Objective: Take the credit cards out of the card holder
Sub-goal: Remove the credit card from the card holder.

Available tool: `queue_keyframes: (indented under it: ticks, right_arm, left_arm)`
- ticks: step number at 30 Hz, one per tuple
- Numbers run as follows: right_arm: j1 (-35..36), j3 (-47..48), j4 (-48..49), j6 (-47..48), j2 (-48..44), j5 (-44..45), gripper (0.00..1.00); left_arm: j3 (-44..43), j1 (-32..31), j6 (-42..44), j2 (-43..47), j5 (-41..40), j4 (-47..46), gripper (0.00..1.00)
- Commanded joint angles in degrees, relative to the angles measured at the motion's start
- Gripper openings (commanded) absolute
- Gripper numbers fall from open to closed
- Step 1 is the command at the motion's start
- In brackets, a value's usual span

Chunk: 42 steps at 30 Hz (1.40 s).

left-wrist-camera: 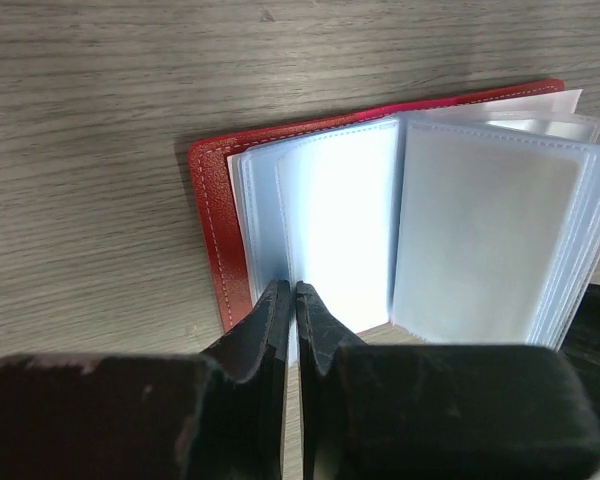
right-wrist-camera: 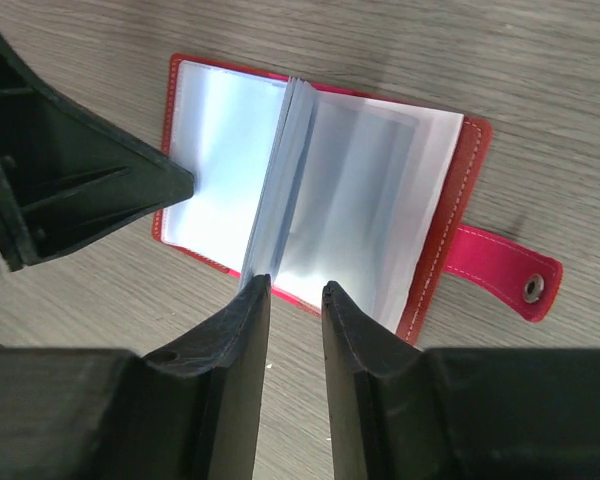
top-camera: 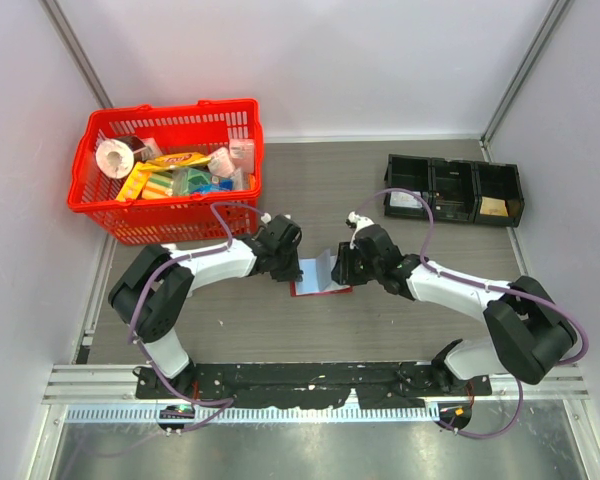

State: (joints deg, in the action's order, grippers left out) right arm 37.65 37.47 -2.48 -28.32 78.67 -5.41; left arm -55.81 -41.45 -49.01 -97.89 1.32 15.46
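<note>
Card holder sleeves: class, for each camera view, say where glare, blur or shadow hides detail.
Left wrist view: on the card holder the middle sleeve glares white, and the left claw is a dark blur. Right wrist view: one sleeve is washed out and the right claw is soft. Top view: even light, holder tiny.

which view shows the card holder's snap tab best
The right wrist view: the snap tab sticks out of the open card holder, stud visible. The left wrist view leaves it out; from above it cannot be made out.
</note>
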Motion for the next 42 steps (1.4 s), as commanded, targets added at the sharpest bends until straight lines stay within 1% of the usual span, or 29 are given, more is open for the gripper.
queue_keyframes:
  ticks: [1, 5, 10, 13, 19, 28, 32, 34, 36, 37, 39, 41, 42]
  right_arm:
    - [-0.7, 0.5, 5.0, 0.5, 0.0, -4.3, 0.34]
    - [-2.0, 0.0, 8.6, -0.9, -0.5, -8.3, 0.38]
    - [-4.0, -0.5, 11.6, -3.1, 1.4, -12.2, 0.39]
    - [-5.0, -1.3, 15.4, -5.4, 2.6, -15.1, 0.4]
    - [-5.5, -0.8, 16.0, -6.0, 5.3, -15.9, 0.4]
    - [-5.4, 0.2, 14.5, -5.8, 6.2, -15.0, 0.41]
    - [-5.5, 0.0, 14.2, -5.8, 7.1, -14.2, 0.41]
    - [-5.5, -0.2, 14.0, -5.6, 7.5, -13.8, 0.41]
    - [-5.5, -0.4, 13.6, -5.3, 7.6, -13.0, 0.41]
    - [-5.5, -0.6, 13.4, -5.1, 7.9, -12.4, 0.4]
    - [-5.5, -0.6, 12.2, -4.6, 8.3, -11.6, 0.39]
    - [-5.5, -0.6, 12.0, -4.5, 8.7, -11.1, 0.38]
    - [-5.6, -0.9, 12.0, -4.2, 8.8, -11.0, 0.36]
  left_arm:
    - [0.3, 0.2, 2.4, 0.3, -2.7, 1.2, 0.09]
    - [0.5, 0.2, 2.5, 0.9, -2.9, 0.8, 0.09]
    - [0.9, 0.2, 2.5, 1.0, -2.8, 0.5, 0.09]
    - [1.1, 0.1, 2.4, 1.1, -2.6, 0.4, 0.09]
    - [1.3, 0.2, 2.5, 1.6, -2.7, 0.3, 0.08]
    - [1.1, 0.2, 2.6, 4.0, -4.2, 1.5, 0.1]
    - [0.9, 0.2, 2.6, 7.1, -7.4, 4.0, 0.24]
    - [0.7, 0.2, 2.2, 9.0, -9.9, 5.4, 0.37]
    - [0.5, 0.2, 1.8, 10.7, -11.8, 6.8, 0.47]
    - [0.5, 0.2, 1.5, 11.4, -12.2, 7.0, 0.5]
    - [0.4, 0.1, 1.0, 12.4, -12.0, 6.8, 0.53]
    - [-0.2, 0.2, 0.4, 12.3, -9.9, 5.9, 0.55]
    - [-0.3, 0.1, 0.1, 12.1, -9.0, 5.0, 0.55]
